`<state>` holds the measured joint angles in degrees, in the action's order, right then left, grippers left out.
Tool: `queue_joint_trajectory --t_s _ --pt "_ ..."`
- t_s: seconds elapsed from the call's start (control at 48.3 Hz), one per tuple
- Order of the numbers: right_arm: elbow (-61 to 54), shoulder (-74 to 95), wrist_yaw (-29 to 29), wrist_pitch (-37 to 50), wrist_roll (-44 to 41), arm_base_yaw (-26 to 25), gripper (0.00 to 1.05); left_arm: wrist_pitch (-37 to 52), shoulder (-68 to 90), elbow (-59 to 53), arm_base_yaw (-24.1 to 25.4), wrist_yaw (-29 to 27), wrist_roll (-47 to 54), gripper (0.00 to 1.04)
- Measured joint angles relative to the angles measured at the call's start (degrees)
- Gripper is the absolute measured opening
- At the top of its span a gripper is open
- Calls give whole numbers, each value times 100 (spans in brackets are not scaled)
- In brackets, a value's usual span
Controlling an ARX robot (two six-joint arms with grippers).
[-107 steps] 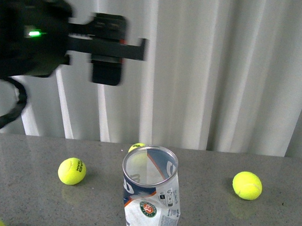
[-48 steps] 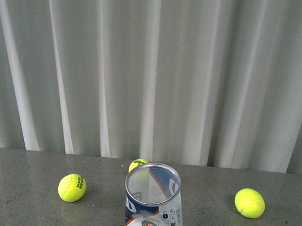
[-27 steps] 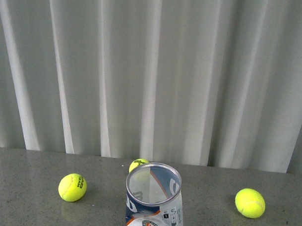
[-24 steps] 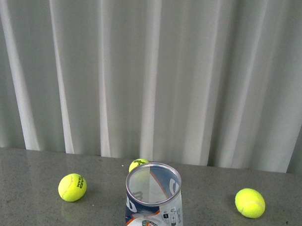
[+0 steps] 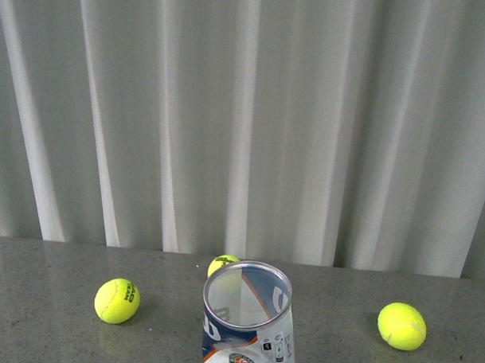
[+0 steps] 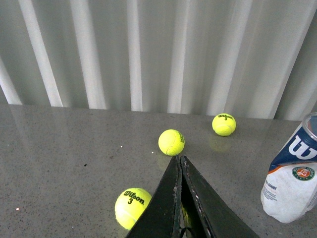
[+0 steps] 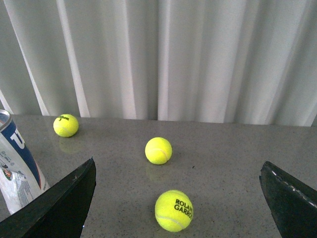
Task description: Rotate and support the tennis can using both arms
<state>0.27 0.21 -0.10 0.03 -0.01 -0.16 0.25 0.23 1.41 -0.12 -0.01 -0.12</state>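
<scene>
- Front view: tall clear plastic tennis can with white, navy and orange label (image 5: 247, 325) stands upright on the grey speckled tabletop (image 5: 46, 334), untouched; rotating and supporting evidently remain.
- Left wrist view: left hand (image 6: 180, 198) clenched, empty, beside the can.
- Right wrist view: right hand (image 7: 178, 198) spread wide, released, can off to one side.

Speckled stone, fuzzy felt, clear plastic

The grey table (image 5: 46, 334) looks polished and reflective; tennis balls (image 5: 116, 300) are matt and fuzzy; the tennis can (image 5: 249, 325) is glossy clear plastic with a silvery metal rim.
</scene>
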Motion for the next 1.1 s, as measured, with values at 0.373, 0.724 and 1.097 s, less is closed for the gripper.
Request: queue_joint_trajectory --t_s 0.373,0.724,1.097 --pt "0 0 2 0 0 0 98 -22 0 0 0 0 -2 50" --pt "0 0 2 0 0 0 98 -22 0 0 0 0 0 98" --pt "0 0 2 0 0 0 98 -22 0 -2 0 0 0 98"
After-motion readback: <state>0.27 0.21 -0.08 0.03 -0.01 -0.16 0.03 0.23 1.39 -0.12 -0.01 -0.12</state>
